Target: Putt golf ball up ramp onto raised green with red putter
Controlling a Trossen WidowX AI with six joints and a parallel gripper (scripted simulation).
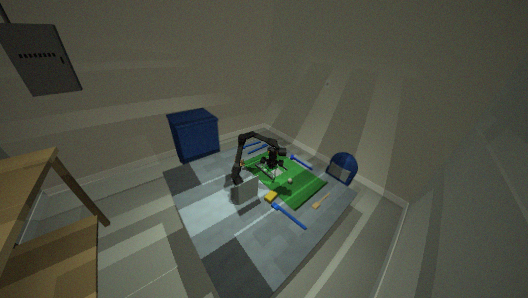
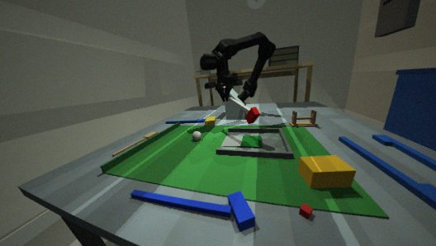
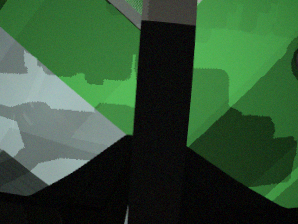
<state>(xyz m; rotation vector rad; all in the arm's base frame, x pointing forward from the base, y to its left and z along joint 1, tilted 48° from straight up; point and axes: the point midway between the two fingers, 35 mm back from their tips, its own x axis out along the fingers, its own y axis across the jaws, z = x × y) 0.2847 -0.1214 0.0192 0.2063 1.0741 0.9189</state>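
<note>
My gripper [image 2: 225, 96] [image 3: 149, 146] is shut on the dark handle of the red putter [image 2: 253, 115] [image 3: 164, 85]. The putter's pale shaft slants down to its red head, which hangs above the back of the green mat [image 2: 177, 167] [image 1: 299, 197]. In the wrist view the handle stands between the fingers, and the head is out of view. The white golf ball [image 2: 196, 135] [image 1: 290, 180] lies on the mat, to the left of the head in the exterior view. A low grey-rimmed frame [image 2: 256, 154], with a pale sloping surface and a green patch [image 2: 251, 141] inside, stands near the mat's middle.
A yellow block [image 2: 326, 175] sits on the mat's front right; a smaller yellow block [image 2: 210, 120] [image 1: 270, 196] is behind the mat. A blue putter [image 2: 182, 204] and a red cube [image 2: 305, 211] lie in front. A wooden rack [image 2: 303, 124] stands back right. A wooden putter [image 2: 132, 145] lies left.
</note>
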